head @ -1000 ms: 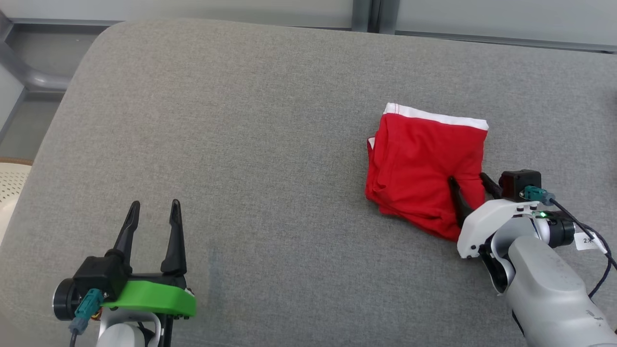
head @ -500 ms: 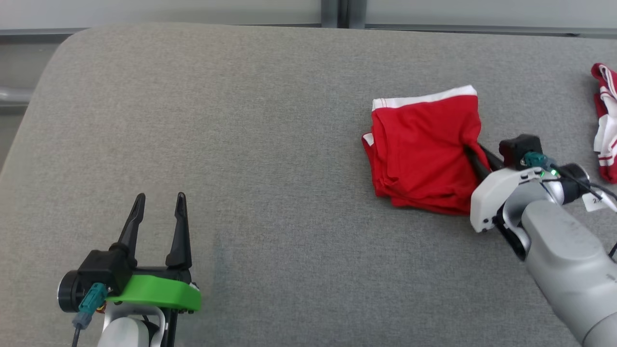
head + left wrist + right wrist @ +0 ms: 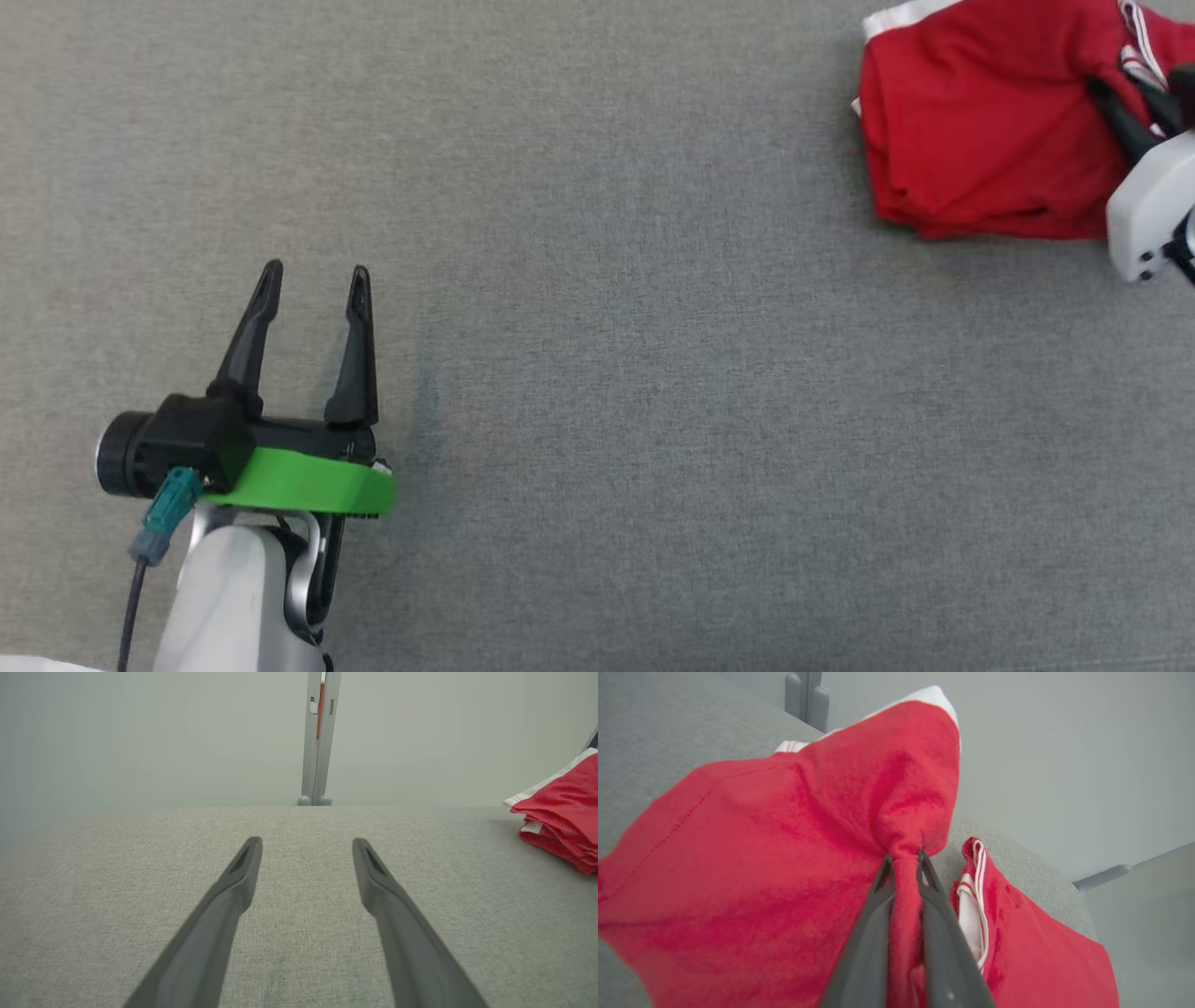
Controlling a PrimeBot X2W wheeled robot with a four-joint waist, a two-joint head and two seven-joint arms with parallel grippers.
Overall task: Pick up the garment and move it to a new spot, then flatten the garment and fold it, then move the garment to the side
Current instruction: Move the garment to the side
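Where the head view looks down on the grey tabletop [image 3: 653,373], the left end effector [image 3: 316,271] sits with its fingers spread and nothing between them. Well to its right and farther from the robot lies the garment [image 3: 971,121], a red folded bundle with a white band. The right end effector [image 3: 1120,93] is on the garment's far side from the left one, its dark fingers close together against the red cloth.

From the left wrist view, the left end effector [image 3: 307,842] is spread above bare tabletop; the garment [image 3: 565,812] shows off to its right as a stack of several layers.

Through the right wrist view, the right end effector [image 3: 904,856] is pressed together on a gathered pinch of the garment [image 3: 784,835], which tents up from the grip. A second red cloth [image 3: 994,914] with white stripes lies just beside it, on the side away from the left end effector.

The garment looks light, soft and limp, and likely to unfold when carried from one point. A hold near the edge through all the layers, low to the tabletop, should keep the fold; the neighbouring cloth could be dragged along.
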